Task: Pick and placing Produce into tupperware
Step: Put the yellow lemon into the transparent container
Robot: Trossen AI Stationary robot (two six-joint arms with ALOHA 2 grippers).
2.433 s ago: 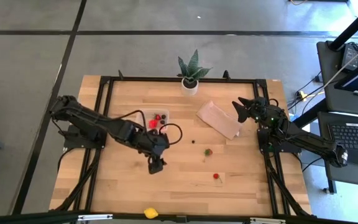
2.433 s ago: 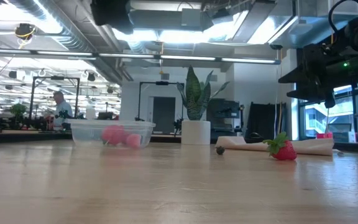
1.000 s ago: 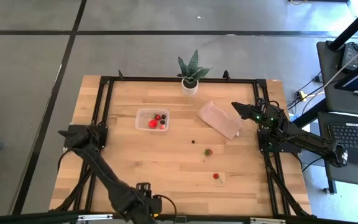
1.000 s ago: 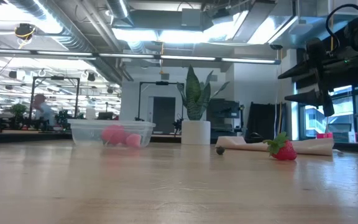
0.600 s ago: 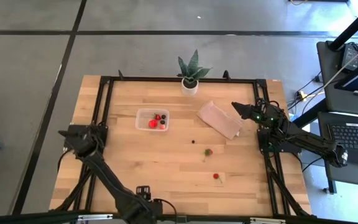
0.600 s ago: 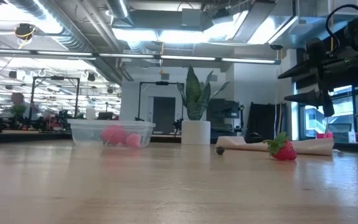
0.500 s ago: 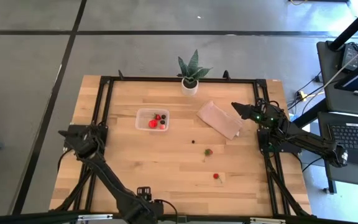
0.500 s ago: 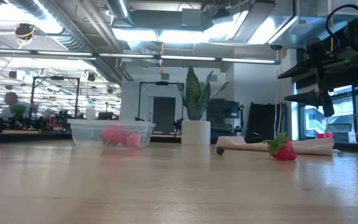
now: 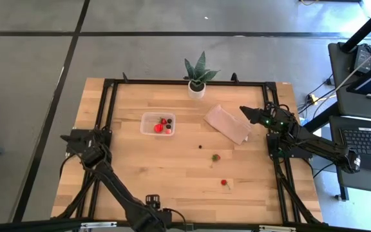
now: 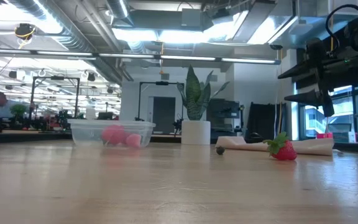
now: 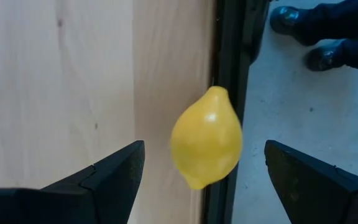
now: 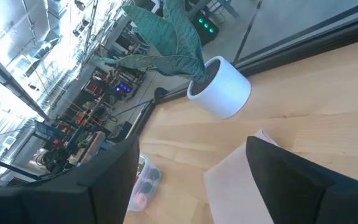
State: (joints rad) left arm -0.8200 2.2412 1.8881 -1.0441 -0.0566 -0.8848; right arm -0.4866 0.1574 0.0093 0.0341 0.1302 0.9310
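The yellow lemon (image 11: 207,138) lies at the table's near edge, against the black frame bar. My left gripper (image 11: 204,148) hangs over it at the near edge (image 9: 154,220), open, one finger on either side and apart from it; the gripper hides the lemon in the high view. The clear tupperware (image 9: 158,123) (image 10: 110,132) holds red, pink and dark pieces. On the wood lie a strawberry (image 9: 216,156) (image 10: 283,149), a dark berry (image 9: 200,146) and a red piece (image 9: 224,182). My right gripper (image 9: 245,112) (image 12: 191,165) waits open above the tan sheet's far right corner.
A potted plant (image 9: 197,82) stands at the far edge and a tan sheet (image 9: 227,124) lies right of the tupperware. A black frame (image 9: 108,116) borders the table. A person's shoes (image 11: 328,37) show on the floor past the near edge. Bare wood lies between the container and the loose fruit.
My left gripper has moved toward the table's near edge and come down, staying open. The right arm and the fruit have kept still.
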